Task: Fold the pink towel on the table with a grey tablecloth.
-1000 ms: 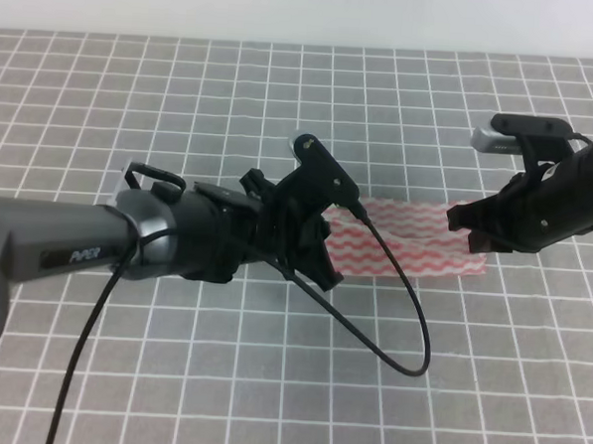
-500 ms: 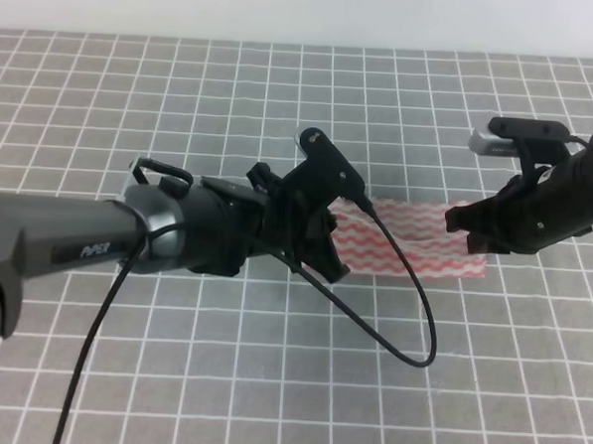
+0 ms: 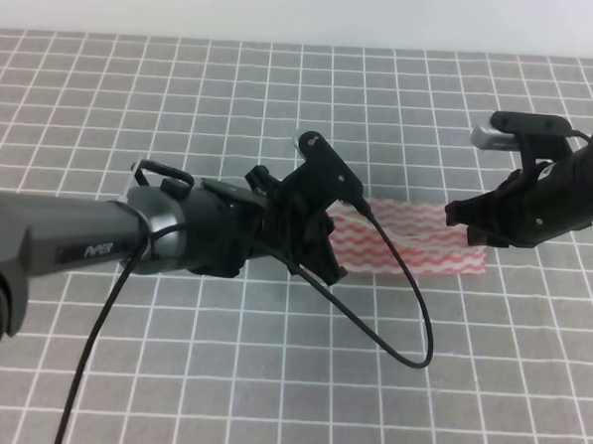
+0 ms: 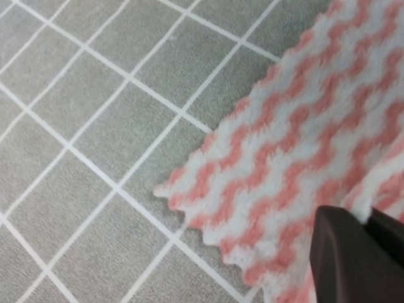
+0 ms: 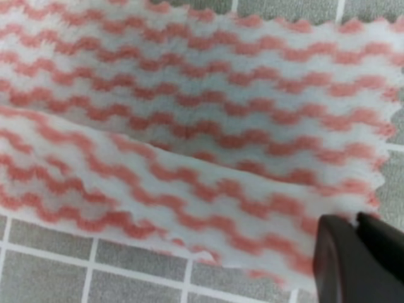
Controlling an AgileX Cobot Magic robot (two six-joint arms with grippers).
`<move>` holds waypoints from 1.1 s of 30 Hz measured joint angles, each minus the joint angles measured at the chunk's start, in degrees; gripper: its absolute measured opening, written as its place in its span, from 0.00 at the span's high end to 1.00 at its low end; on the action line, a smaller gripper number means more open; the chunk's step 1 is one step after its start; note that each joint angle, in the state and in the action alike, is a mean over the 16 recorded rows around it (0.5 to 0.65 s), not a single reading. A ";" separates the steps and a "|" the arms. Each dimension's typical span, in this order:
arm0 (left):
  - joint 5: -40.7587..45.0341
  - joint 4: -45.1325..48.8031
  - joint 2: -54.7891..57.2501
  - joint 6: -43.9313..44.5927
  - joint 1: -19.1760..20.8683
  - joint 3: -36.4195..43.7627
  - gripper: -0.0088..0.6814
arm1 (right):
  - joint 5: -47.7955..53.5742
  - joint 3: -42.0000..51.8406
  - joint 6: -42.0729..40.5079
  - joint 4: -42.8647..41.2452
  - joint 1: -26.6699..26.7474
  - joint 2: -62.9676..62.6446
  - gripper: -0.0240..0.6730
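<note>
Fingertips of the right gripper (image 5: pixel 353 262) show as two dark tips pressed close together at the near right corner of the pink towel (image 5: pixel 189 126), apparently pinching its upper layer; a fold ridge runs leftward from them across the cloth. On the left gripper (image 4: pixel 360 259), the tips likewise sit together over the towel's edge, though whether cloth is caught between them I cannot tell.

Beyond both pairs, the towel lies in a long strip between the arms on the table with a grey tablecloth (image 3: pixel 283 102). To fold well, I would judge both corners should rise together and travel level, keeping the strip taut, so edges meet squarely without dragging the lower layer.
</note>
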 joint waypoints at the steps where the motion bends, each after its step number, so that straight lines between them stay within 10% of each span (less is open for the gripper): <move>1: 0.13 0.00 0.01 0.01 0.12 -0.13 0.99 | -0.08 0.00 0.00 0.00 0.00 0.00 0.99; 33: 4.78 -0.02 0.71 0.10 2.43 -1.48 0.99 | -2.57 0.00 -0.01 0.91 0.00 1.40 0.99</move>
